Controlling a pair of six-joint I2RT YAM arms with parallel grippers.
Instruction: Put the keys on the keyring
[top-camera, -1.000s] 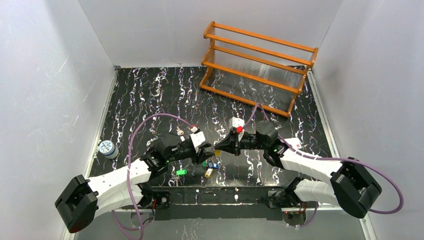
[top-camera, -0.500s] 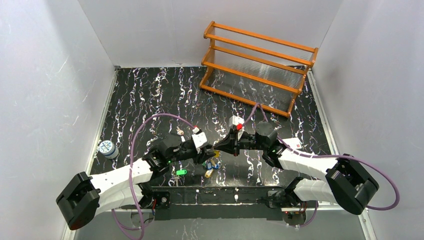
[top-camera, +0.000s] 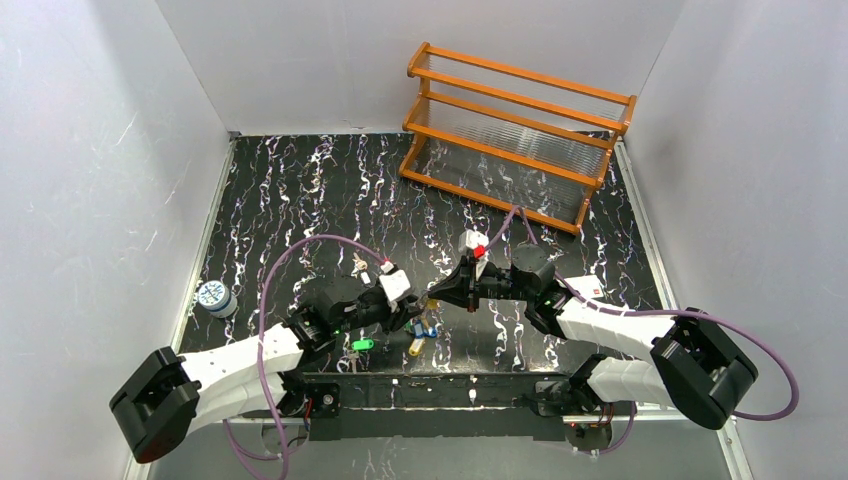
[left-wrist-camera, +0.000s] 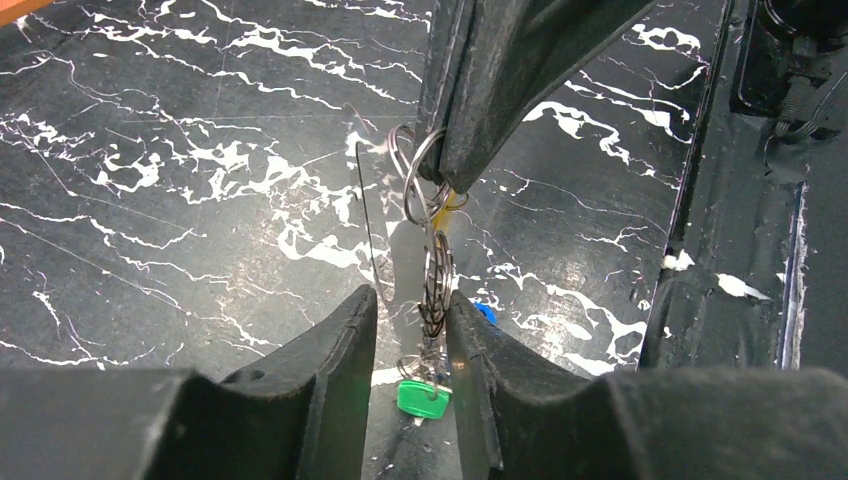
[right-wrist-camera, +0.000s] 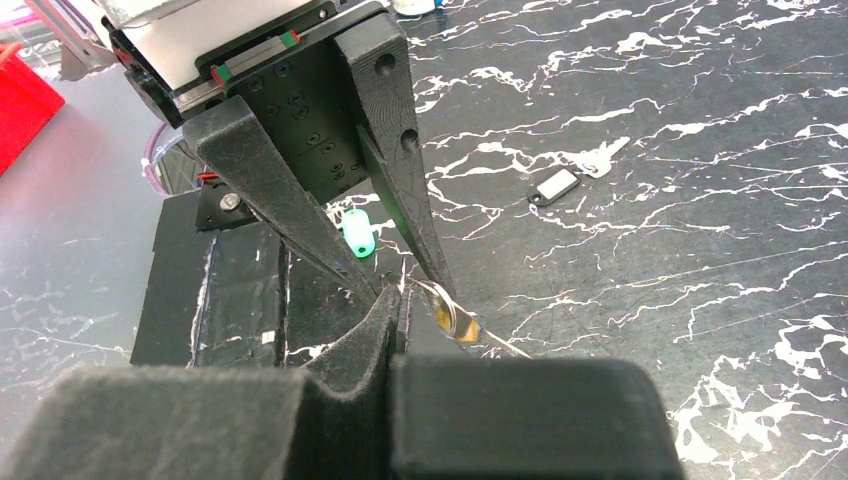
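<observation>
Bright, even overhead light — near edges blurred.

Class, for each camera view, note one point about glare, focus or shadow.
Top external: even light, sharp, table veins bright. Left wrist: glare on the table behind the hanging keys; own fingers soft. Right wrist: near fingers blurred, green key crisp.

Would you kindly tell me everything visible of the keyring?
The keyring is a thin loop of pale silvery wire, hanging roughly upright over the black marbled table. The shut right gripper pinches its top, where small rings cluster. Its lower part runs between the fingers of the left gripper, whose contact I cannot judge.
</observation>
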